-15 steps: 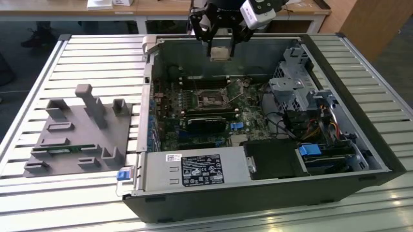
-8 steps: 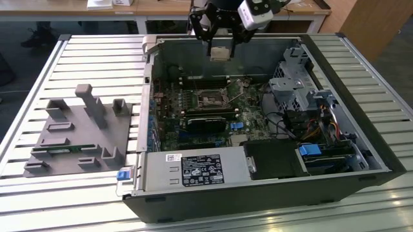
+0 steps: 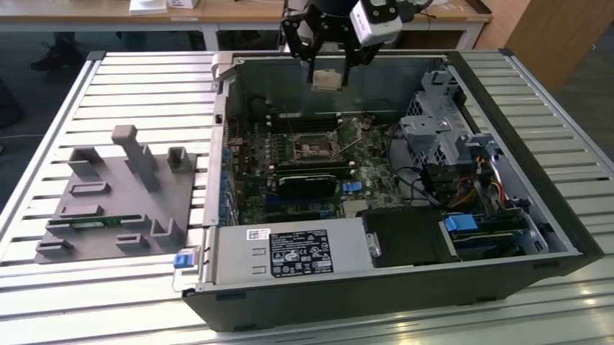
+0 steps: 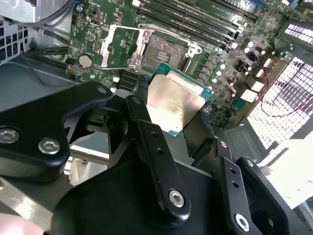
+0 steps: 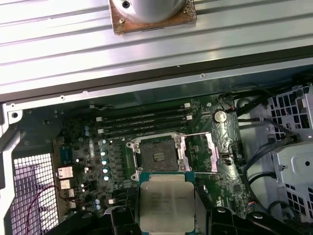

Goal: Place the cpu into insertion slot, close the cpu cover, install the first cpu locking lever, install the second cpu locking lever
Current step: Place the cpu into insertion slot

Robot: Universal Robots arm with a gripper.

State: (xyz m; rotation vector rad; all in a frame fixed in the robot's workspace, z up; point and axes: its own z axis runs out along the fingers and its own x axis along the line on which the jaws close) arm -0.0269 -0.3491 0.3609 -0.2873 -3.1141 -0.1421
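Cpu [image 5: 166,203] in gripper [image 3: 327,77], silvery face toward cameras

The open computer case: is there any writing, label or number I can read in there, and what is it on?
Nothing in these pictures reads clearly.
Black-and-white label on the grey box: print and symbols, too small to read.
Small white sticker on the same box: too small to read.
Top of the cpu: faint lines of print, blurred.
Motherboard: markings too small to read.
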